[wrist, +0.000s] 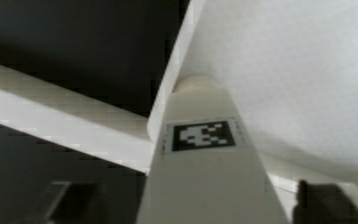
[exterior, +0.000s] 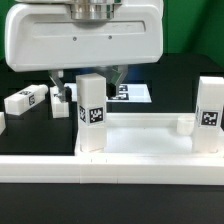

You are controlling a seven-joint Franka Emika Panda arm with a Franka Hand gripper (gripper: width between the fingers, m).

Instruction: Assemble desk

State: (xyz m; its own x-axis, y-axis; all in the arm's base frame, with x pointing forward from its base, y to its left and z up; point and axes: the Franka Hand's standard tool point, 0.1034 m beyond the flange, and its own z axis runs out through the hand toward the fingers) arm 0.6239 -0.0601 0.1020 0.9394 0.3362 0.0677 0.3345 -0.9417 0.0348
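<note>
The desk top [exterior: 140, 140] lies rim-up in front, a wide white tray. One white leg [exterior: 92, 112] with a square tag stands upright in its corner at the exterior view's left. A second leg [exterior: 210, 115] stands upright at the right corner. My gripper [exterior: 88, 80] hangs over the left leg with a finger on each side. In the wrist view that leg [wrist: 202, 160] runs up between my dark fingers [wrist: 69, 200], with a gap on both sides. The gripper [wrist: 197, 205] is open and touches nothing. The desk top [wrist: 309, 80] fills the side beyond.
A loose leg [exterior: 25, 100] lies on the black table at the exterior view's left, and another [exterior: 62, 105] lies just behind the upright one. The marker board [exterior: 135, 93] lies farther back. A long white rail [exterior: 110, 168] runs along the front.
</note>
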